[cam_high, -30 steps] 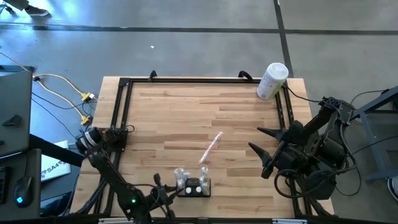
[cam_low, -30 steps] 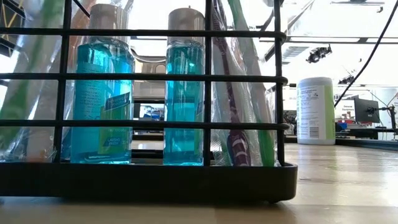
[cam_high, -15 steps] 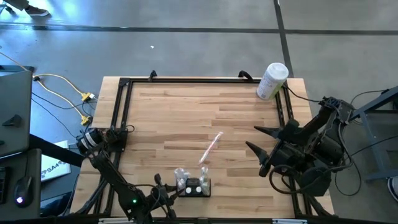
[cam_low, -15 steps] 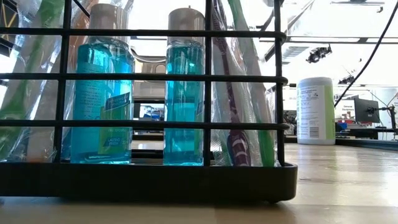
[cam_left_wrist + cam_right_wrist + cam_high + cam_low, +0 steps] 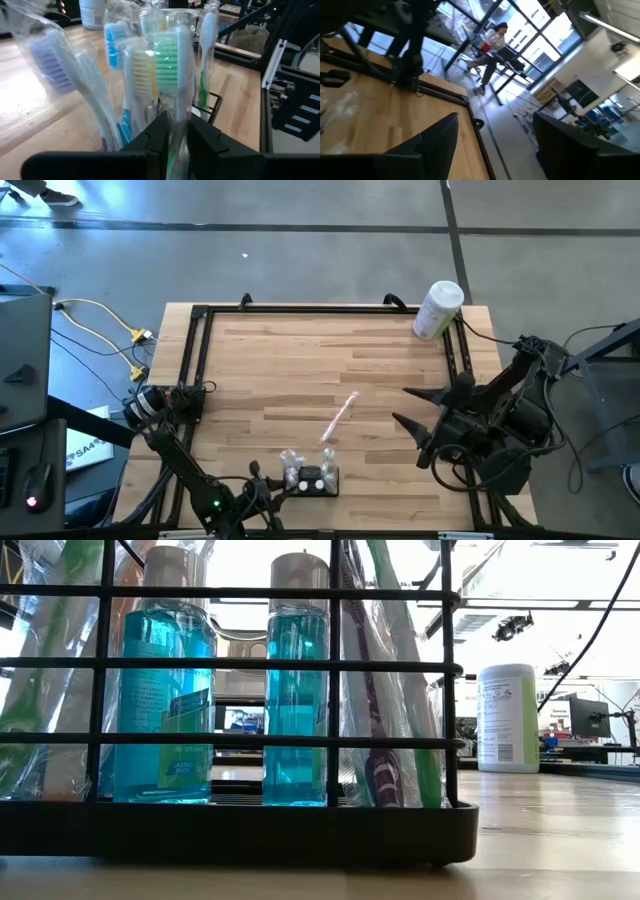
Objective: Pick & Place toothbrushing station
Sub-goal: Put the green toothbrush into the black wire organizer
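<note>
1. Black wire toothbrushing station (image 5: 312, 479) stands at the table's (image 5: 300, 360) near edge, holding bagged toothbrushes upright.
2. Left gripper (image 5: 177, 137): fingers have parted around a wrapped green toothbrush (image 5: 170, 70) standing in the station.
3. Right gripper (image 5: 412, 418) waits, fingers apart, near the pink toothbrush (image 5: 339, 418).

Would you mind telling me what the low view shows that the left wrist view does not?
Only the low view shows the two blue bottles and the holder's black base resting on the table. Only the left wrist view shows the left gripper, its fingers either side of a wrapped green-bristled toothbrush, plus the bristle heads. Both show wrapped toothbrushes standing in the holder and the white container behind.
</note>
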`<state>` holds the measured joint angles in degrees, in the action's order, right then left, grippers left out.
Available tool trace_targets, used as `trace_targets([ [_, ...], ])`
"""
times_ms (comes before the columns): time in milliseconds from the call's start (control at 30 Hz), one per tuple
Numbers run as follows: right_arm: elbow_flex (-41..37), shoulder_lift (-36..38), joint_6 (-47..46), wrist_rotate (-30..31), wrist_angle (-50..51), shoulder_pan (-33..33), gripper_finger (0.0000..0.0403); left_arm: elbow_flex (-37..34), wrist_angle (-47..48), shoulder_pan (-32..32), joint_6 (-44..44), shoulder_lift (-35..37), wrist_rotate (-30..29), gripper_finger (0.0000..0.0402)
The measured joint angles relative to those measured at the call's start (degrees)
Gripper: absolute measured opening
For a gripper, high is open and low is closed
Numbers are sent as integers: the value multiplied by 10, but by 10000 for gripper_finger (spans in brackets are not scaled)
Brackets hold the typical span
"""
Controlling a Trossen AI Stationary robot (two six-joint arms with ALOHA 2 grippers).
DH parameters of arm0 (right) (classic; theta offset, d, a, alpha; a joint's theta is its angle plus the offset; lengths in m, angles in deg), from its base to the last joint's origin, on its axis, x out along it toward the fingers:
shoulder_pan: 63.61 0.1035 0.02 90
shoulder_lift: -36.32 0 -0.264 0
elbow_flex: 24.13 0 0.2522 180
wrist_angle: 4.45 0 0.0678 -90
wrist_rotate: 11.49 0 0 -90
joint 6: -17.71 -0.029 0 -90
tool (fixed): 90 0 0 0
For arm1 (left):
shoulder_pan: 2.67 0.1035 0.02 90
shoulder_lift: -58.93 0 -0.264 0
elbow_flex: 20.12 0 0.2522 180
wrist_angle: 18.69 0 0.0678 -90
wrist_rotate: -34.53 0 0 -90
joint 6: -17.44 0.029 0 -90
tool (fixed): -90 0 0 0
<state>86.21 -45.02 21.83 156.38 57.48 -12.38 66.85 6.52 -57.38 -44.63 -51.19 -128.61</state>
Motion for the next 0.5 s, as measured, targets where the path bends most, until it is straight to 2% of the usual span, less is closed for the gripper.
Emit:
trace_targets([
  [167, 0, 0, 1, -35, 11, 0, 250, 0, -13, 0, -1, 0, 8, 78],
  [500, 0, 0, 2, -43, 10, 0, 250, 0, -15, 0, 10, 0, 25, 200],
])
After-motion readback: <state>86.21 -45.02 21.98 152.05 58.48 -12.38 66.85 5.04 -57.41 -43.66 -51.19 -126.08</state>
